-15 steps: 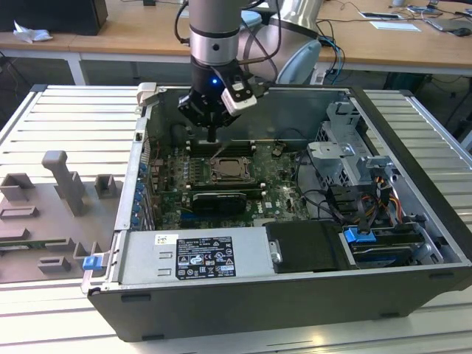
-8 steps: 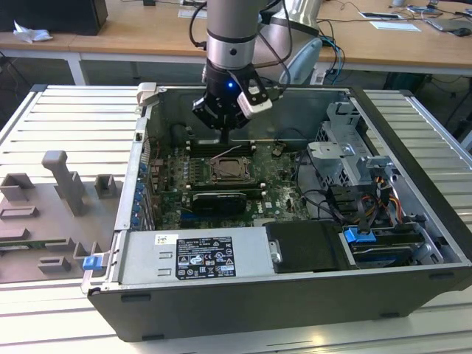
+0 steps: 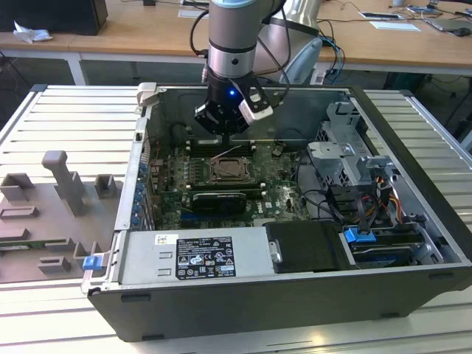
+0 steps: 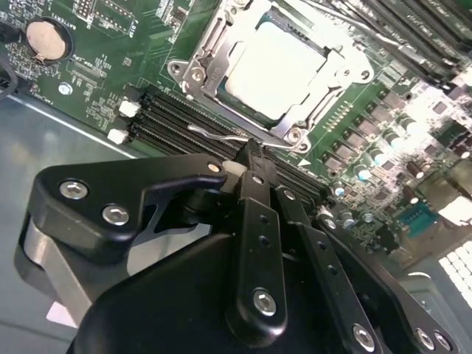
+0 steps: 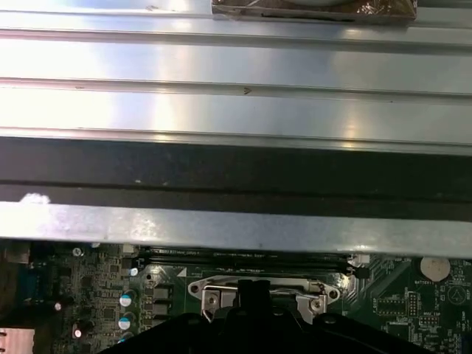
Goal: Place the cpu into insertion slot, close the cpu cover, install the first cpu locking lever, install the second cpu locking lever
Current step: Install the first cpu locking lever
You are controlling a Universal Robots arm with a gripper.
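My hand (image 4: 253,151) hangs inside the open case (image 3: 295,291), low over the board (image 3: 276,177) near the case's back wall, and just beside the socket's edge. In the second wrist view my fingers (image 4: 254,177) are together, tips shut just at a thin wire lever (image 4: 217,133) that runs along the socket's near side; whether they truly grip it or only touch it I cannot tell.

The cpu (image 4: 274,70) lies just past my fingertips, seated flat in the socket in the middle of the board. Its top is pale silver-beige, square, smooth and glaring under the light. The cover (image 4: 214,70), a thin silver frame with a big cut-out, lies down around the chip, its screwed corners showing.

In the first wrist view the cover's near edge (image 5: 262,289) sits right ahead of my hand (image 5: 253,295), with dark memory slots (image 5: 243,258) behind it and the case wall (image 5: 236,103) beyond.

Grey fixtures (image 3: 63,184) stand on the desk (image 3: 44,317) outside the case, towards the exterior view's left
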